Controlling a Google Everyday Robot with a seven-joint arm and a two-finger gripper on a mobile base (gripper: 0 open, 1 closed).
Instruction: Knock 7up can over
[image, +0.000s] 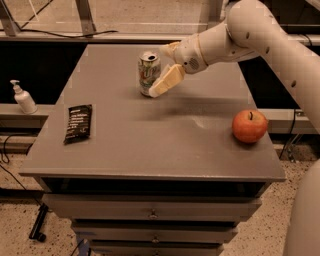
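The grey bench (150, 145) takes up most of the view, a flat-topped unit with shallow drawers (152, 214) stacked under its front edge. The robot's white arm (260, 30) comes in from the upper right and reaches leftward over the back part of the top, ending in a rounded wrist. Its claw (161, 71) sits at the end of that wrist, just to the right of the 7up can (148, 70). Its two cream fingers are spread apart with nothing clamped between them. The lower finger (167, 80) slants down and left so that its tip lies over the can's lower right side, though whether it actually presses on the metal cannot be told. The upper finger (170, 49) shows beside the can's rim on the right. A dark snack packet (79, 123) lies flat near the left edge of the bench, well apart from everything else. A red apple (249, 126) rests near the right edge, towards the front, stem up. The can stands upright in the back middle of the bench, its silver top with the opening facing up and its green and silver side towards the camera. Off the bench, on a ledge to the left, stands a small white pump bottle (23, 98).
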